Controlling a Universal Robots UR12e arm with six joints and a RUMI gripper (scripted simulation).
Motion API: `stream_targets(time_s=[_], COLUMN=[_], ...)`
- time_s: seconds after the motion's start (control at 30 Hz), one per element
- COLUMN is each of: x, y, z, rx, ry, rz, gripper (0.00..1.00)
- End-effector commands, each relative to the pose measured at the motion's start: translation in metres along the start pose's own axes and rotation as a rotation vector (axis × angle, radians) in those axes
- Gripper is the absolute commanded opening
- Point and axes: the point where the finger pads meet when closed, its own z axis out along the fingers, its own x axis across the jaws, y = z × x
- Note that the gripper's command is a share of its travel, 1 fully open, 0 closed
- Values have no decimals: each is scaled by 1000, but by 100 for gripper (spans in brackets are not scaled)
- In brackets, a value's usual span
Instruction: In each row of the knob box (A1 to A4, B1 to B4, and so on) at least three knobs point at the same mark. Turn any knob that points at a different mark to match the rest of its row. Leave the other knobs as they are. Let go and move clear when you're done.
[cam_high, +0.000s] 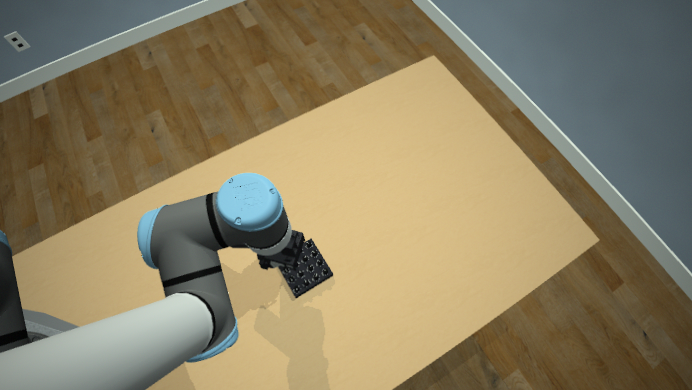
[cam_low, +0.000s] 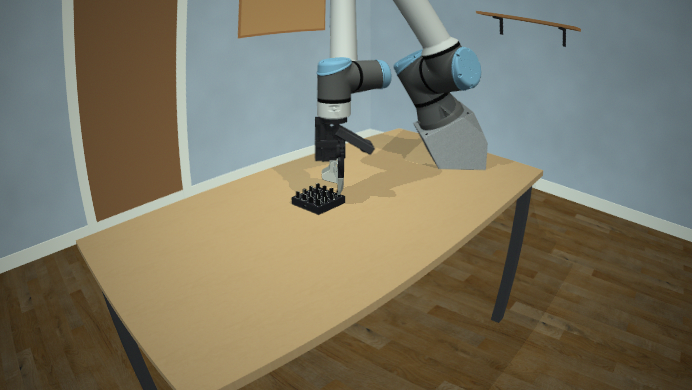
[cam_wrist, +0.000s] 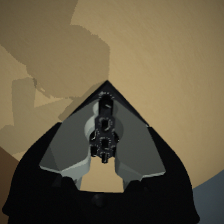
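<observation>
Inside the beige wooden counter's (cam_high: 425, 175) (cam_low: 250, 260) (cam_wrist: 165, 50) edges, the black-and-grey two-jaw tool (cam_high: 281, 266) (cam_low: 340, 191) (cam_wrist: 106, 100) is clamping a black upright knob (cam_wrist: 105, 105); the square black box (cam_high: 300, 294) (cam_low: 306, 205) (cam_wrist: 107, 84) is lying flat, probably for turning.

Smooth matt wood-look tabletop (cam_high: 425, 165) (cam_low: 240, 260), glossy blue plastic-looking joint caps (cam_high: 250, 200) (cam_low: 467, 69), streaky wood-look floor (cam_high: 165, 115) (cam_low: 450, 320)
</observation>
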Motion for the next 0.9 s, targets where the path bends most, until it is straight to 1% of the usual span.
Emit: stream_targets(time_s=[0.0, 0.63, 0.67, 0.87], x=[-1, -1, -1, -1], y=[-1, -1, -1, -1], z=[0, 0, 0, 0], rx=[1, 1, 1, 1], ry=[0, 0, 0, 0], rz=[12, 15, 15, 15], gripper=[4, 4, 11, 11])
